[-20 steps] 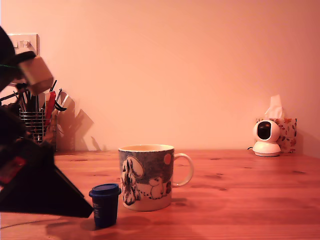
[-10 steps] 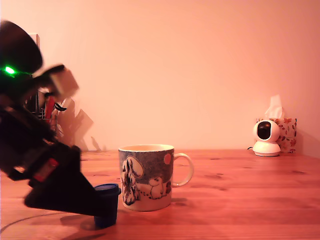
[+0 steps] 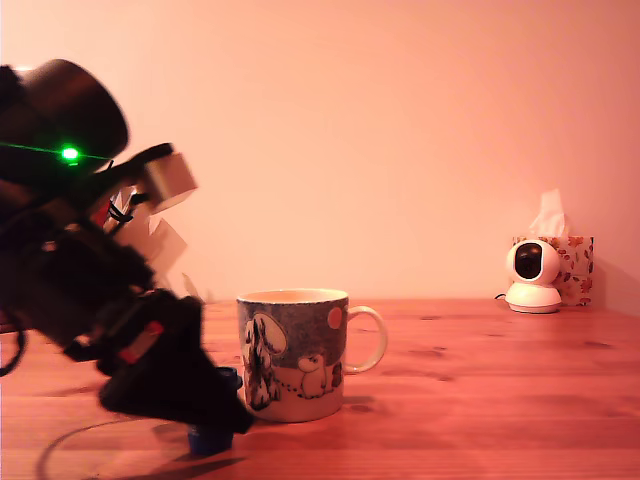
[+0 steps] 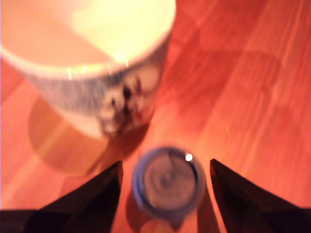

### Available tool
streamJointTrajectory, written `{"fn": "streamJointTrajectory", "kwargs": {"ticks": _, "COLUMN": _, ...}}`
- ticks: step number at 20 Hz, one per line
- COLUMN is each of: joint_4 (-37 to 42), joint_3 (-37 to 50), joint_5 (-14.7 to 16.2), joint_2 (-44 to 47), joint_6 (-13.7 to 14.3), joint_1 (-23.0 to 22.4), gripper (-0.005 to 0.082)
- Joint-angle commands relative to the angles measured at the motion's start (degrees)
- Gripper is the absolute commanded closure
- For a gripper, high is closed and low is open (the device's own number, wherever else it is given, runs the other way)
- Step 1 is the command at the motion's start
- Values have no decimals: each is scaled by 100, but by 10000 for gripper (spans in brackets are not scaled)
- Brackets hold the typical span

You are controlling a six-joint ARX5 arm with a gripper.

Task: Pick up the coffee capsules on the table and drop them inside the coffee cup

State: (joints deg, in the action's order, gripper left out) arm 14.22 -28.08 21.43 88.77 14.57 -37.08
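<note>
Fingers (image 4: 95, 201) of the gripper (image 4: 165, 187) stand apart, one on each side of the coffee capsule (image 4: 167, 182), with a strip of bare wood showing between each dark fingertip and the capsule's rim, so nothing is clamped. The capsule stands upright on the wooden table (image 4: 252, 97), its round pale lid facing the wrist camera inside a blue rim. Just beside it stands the coffee cup (image 4: 92, 63), cream inside, with a grey-blue printed band round its wall; the two look close but apart. In the exterior view the gripper (image 3: 200, 405) is low over the table (image 3: 480, 400) at that view's left and hides most of the capsule (image 3: 210, 438), whose blue base shows beneath it. The cup (image 3: 295, 355) sits just to that view's right of it, handle turned rightward. Far back at the right are a small white camera (image 3: 532, 277) and a tissue box (image 3: 575, 268).
</note>
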Motion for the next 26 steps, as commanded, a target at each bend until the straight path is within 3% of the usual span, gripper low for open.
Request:
{"fn": "streamJointTrajectory", "kwargs": {"ticks": 1, "joint_4": 44, "joint_3": -13, "joint_5": 7, "joint_2": 101, "joint_6": 48, "joint_1": -24, "gripper": 259}}
{"fn": "streamJointTrajectory", "kwargs": {"ticks": 8, "joint_4": 37, "joint_3": -13, "joint_5": -136, "joint_2": 101, "joint_6": 50, "joint_1": -22, "gripper": 379}}
{"fn": "streamJointTrajectory", "kwargs": {"ticks": 13, "joint_4": 37, "joint_3": -13, "joint_5": -127, "joint_2": 101, "joint_6": 92, "joint_1": -24, "gripper": 578}}
{"fn": "streamJointTrajectory", "kwargs": {"ticks": 22, "joint_4": -48, "joint_3": -15, "joint_5": -129, "joint_2": -140, "joint_6": 87, "joint_1": -24, "gripper": 589}}
{"fn": "streamJointTrajectory", "kwargs": {"ticks": 26, "joint_4": -518, "joint_3": -15, "joint_5": -133, "joint_2": -435, "joint_6": 85, "joint_1": -52, "gripper": 589}}
